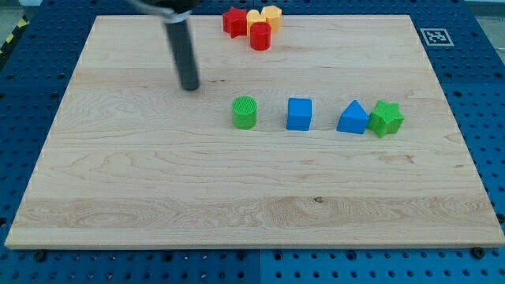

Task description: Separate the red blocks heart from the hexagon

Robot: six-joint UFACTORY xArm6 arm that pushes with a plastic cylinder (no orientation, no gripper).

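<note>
A cluster of small blocks sits at the view's top centre. It holds a red star-like block [233,21], a red round block [260,36], a yellow heart-like block [255,17] and a yellow hexagon-like block [272,13], all touching or nearly touching. My tip [189,86] rests on the board to the lower left of this cluster, well apart from it and touching no block. The rod rises from the tip toward the view's top.
A row of blocks lies across the middle of the wooden board [118,181]: a green cylinder [245,113], a blue cube [299,113], a blue triangle [353,118] and a green star [386,118] touching the triangle. A marker tag [436,36] sits off the board's top right corner.
</note>
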